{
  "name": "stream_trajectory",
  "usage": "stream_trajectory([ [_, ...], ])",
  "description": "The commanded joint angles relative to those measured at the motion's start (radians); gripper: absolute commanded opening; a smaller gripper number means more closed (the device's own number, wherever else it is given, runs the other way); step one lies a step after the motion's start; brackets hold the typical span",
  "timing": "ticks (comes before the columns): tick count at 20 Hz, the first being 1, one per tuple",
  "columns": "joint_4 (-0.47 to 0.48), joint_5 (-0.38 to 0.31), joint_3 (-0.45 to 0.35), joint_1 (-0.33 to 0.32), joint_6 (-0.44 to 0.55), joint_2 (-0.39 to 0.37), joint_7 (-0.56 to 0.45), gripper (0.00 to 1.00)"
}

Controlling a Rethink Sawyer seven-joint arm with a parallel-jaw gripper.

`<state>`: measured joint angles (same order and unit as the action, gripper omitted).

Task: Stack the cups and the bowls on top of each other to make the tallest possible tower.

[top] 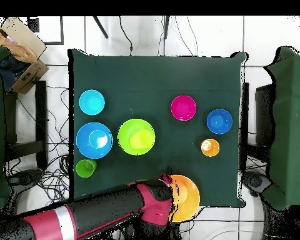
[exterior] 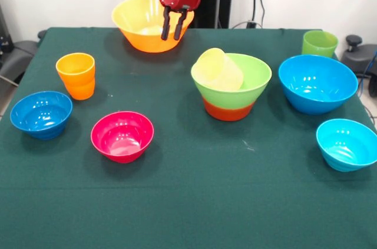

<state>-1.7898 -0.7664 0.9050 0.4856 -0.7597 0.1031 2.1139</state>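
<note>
**Seven bowls, three cups, one low tower**

While the gripper point(exterior: 172, 30) hangs with fingers slightly parted, holding nothing, just in front of the big yellow-orange bowl point(exterior: 141, 28), seven bowls and three cups show on the green table point(exterior: 188, 202). Mid-table, the glossy tower point(exterior: 231, 87) stacks orange-red bowl, light green bowl, and a tilted pale yellow cup point(exterior: 219, 70).

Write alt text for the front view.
The robot's gripper, fingers slightly apart, hangs empty just in front of the big yellow-orange bowl at a green table's far edge. Mid-table stands a low tower: a pale yellow cup tilted in a light green bowl on an orange-red bowl.
</note>
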Motion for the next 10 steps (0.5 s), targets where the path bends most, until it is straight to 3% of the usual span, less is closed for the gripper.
stream_trajectory([
  [1, 0.207, -0.188, -0.240, -0.035, -0.046, -0.043, 0.076, 1.00],
  [5, 0.251, -0.349, -0.295, -0.054, -0.017, -0.072, 0.210, 1.00],
  [10, 0.255, -0.383, -0.350, -0.086, 0.029, -0.088, 0.224, 1.00],
])
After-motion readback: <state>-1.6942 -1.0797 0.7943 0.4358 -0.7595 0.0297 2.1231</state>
